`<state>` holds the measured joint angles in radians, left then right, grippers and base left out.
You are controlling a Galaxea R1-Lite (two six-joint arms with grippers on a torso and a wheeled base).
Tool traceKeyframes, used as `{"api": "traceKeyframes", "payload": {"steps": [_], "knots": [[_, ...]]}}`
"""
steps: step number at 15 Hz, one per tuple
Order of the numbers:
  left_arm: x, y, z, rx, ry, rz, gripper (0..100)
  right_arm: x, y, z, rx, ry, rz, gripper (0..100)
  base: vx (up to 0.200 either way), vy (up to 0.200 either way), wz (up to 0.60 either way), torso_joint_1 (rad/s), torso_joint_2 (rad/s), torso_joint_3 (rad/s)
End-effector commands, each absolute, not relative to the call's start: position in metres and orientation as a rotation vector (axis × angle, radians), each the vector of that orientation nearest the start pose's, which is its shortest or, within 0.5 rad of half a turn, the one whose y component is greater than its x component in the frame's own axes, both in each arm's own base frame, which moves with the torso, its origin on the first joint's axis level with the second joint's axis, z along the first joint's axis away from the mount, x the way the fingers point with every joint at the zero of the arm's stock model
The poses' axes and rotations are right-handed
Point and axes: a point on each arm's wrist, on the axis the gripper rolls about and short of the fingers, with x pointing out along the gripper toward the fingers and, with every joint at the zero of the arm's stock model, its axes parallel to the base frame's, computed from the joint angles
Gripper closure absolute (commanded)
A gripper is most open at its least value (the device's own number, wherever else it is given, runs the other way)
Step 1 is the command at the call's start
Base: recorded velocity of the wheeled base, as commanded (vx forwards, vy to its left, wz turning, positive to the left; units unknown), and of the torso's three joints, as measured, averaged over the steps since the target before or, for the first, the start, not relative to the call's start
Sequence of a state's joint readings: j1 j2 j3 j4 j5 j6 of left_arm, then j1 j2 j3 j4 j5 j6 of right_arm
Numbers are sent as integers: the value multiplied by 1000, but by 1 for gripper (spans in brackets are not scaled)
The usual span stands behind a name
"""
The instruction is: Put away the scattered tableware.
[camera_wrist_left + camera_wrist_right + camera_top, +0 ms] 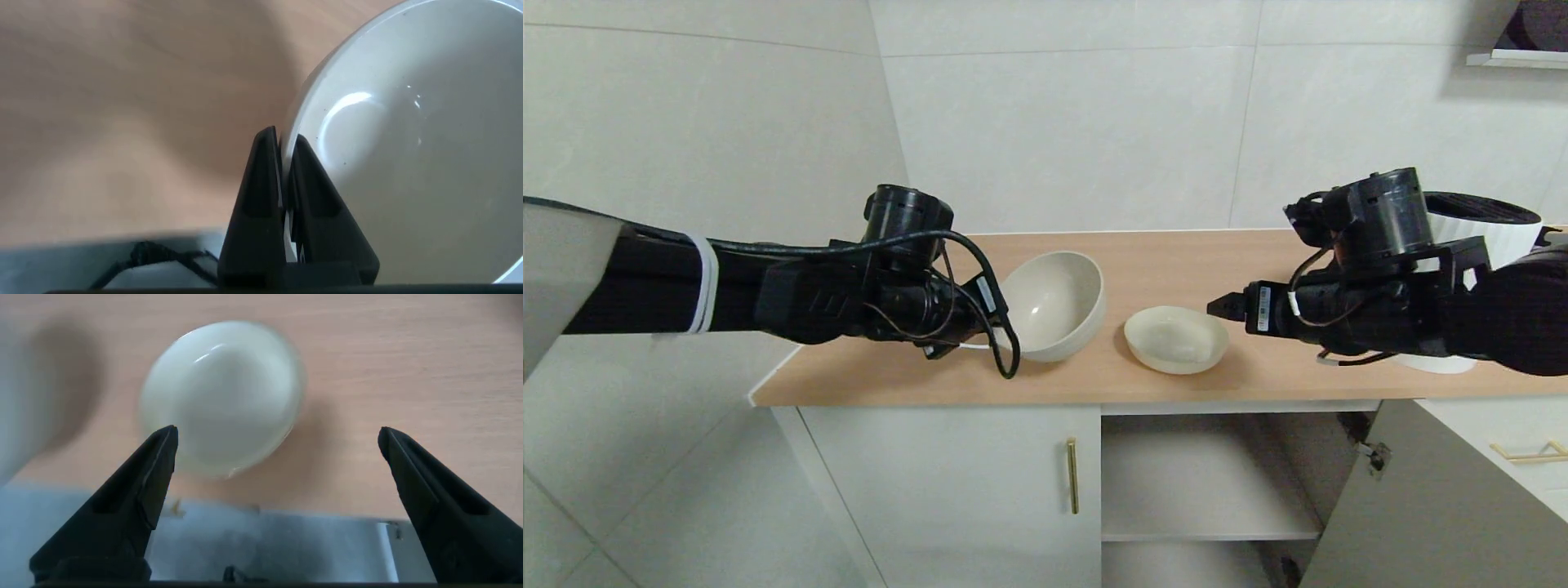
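It was a kitchen: a wooden counter [915, 371] against a white tiled wall [1054, 122], white cabinets [964, 490] with brass handles [1072, 475] beneath, plus a large bowl [1058, 302] and a small bowl [1176, 339].

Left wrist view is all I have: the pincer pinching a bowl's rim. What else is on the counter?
Observer: A smaller bowl sits on the counter, to the robot's right of the large bowl, apart from it.
Operator: Where's the other arm?
Observer: The right pincer hovers open beside the smaller bowl.
Operator: Anywhere to stow them?
Observer: The cabinet below the counter has a door open, baring a shelf.
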<state>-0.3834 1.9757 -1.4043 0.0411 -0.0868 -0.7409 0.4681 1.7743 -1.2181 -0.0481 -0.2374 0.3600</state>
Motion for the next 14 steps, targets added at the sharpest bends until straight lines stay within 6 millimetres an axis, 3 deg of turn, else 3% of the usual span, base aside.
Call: {"api": "traceKeyframes", "payload": {"steps": [1,2,6,13,14], "knots": [[346,-142,202,-624,723,-242,100,320,156,199,167,542,105,0,0,0,0,0,0,0],[332,-137,212,-646,743,-326,100,332,161,186,165,561,70,0,0,0,0,0,0,0],[328,-136,215,-651,749,-350,100,353,163,164,172,579,-12,0,0,0,0,0,0,0],[327,-136,215,-652,748,-351,100,362,162,152,172,585,-25,0,0,0,0,0,0,0],[327,-136,215,-652,748,-351,100,363,163,151,172,585,-25,100,0,0,0,0,0,0]]}}
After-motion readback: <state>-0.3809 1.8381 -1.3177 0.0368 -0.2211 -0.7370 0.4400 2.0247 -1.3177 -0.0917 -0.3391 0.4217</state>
